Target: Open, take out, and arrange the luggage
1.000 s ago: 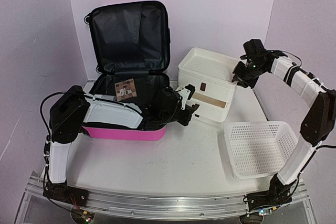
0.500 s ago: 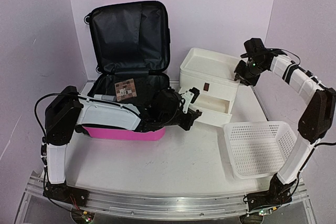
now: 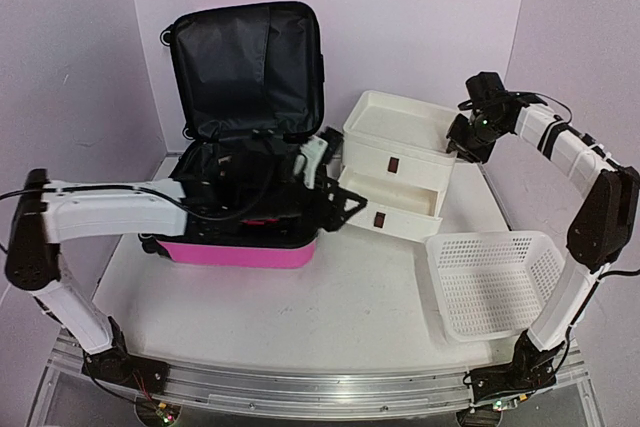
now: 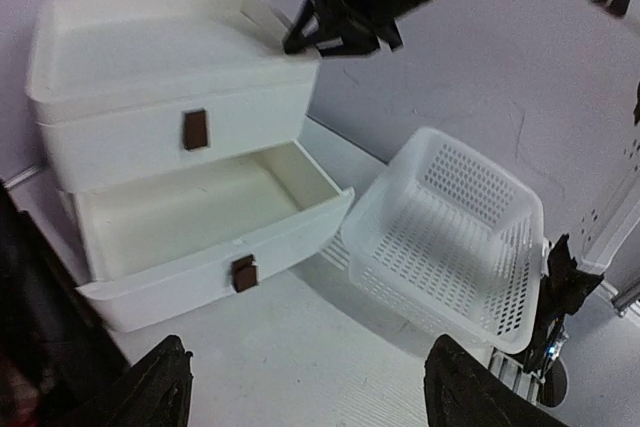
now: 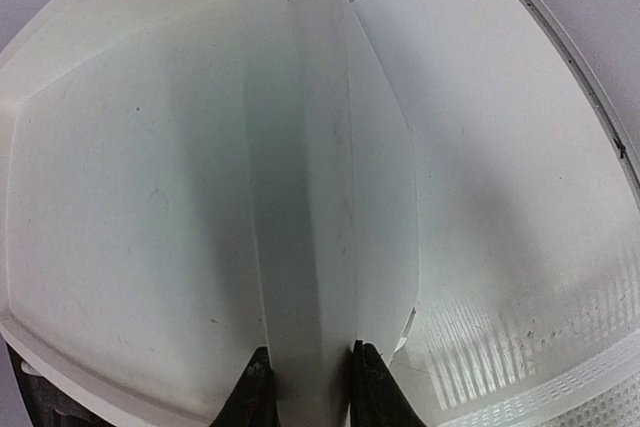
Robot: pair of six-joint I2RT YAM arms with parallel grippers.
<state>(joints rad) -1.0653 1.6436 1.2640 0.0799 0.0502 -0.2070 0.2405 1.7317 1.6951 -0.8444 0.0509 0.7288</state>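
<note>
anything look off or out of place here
Nothing spilled or damaged. Only the drawer stack stands out: its lower drawer is pulled out and looks empty, while the right gripper pinches the stack's top rim. The luggage sits open, lid upright.

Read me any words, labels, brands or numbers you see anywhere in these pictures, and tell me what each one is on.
No text can be read in any view. The pink luggage, the white drawer stack and the mesh basket show no lettering.
</note>
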